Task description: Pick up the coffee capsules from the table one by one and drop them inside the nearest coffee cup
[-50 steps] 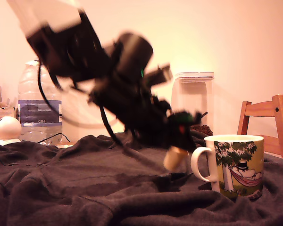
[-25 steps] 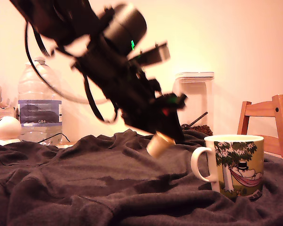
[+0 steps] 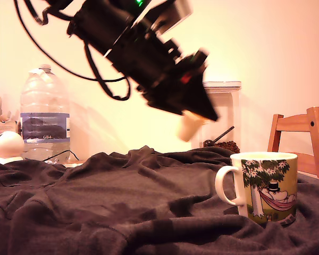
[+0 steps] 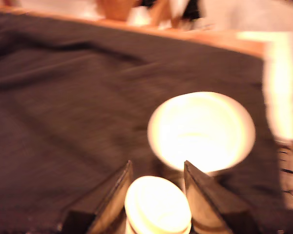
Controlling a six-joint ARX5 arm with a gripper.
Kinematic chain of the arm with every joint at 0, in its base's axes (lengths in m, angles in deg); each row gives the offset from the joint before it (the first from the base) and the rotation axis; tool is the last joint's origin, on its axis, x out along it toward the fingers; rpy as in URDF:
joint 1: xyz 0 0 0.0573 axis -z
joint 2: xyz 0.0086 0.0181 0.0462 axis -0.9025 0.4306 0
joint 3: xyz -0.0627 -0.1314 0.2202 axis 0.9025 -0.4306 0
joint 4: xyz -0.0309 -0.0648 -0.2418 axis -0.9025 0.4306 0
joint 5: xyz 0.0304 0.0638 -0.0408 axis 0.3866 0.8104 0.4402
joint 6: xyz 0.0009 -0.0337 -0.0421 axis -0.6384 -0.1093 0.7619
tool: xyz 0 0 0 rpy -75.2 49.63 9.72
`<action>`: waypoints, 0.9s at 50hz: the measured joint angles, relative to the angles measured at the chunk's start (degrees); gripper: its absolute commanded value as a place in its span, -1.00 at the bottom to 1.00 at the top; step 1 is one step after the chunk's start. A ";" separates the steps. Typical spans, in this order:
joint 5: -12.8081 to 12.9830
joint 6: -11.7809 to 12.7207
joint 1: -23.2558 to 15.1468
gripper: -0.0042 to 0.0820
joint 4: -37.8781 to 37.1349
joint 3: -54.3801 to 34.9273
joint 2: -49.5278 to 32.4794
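The black gripper (image 4: pixel 156 187) grips a small cream-beige tapered capsule (image 4: pixel 157 205) between its fingers (image 4: pixel 110 192), airborne above the dark grey cloth-draped table (image 3: pixel 111 202); the white printed ceramic mug (image 3: pixel 266 183) waits just ahead of and below the fingertips, mouth upward.

Gripper (image 4: pixel 156 195) — motion-blurred, cut off at the wrist view's edge — capsule (image 4: pixel 157 205) too.

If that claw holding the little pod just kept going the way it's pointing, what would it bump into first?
Probably the coffee cup: in the wrist view its open mouth sits just ahead of the gripper and its capsule. Depth is unclear, so it might meet the cloth first.
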 measured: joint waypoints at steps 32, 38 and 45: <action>-0.66 -0.87 2.97 -0.37 7.39 8.87 0.17; -0.66 -0.87 3.26 -0.37 10.10 12.22 2.58; -0.66 -0.90 3.78 -0.37 12.72 17.00 6.73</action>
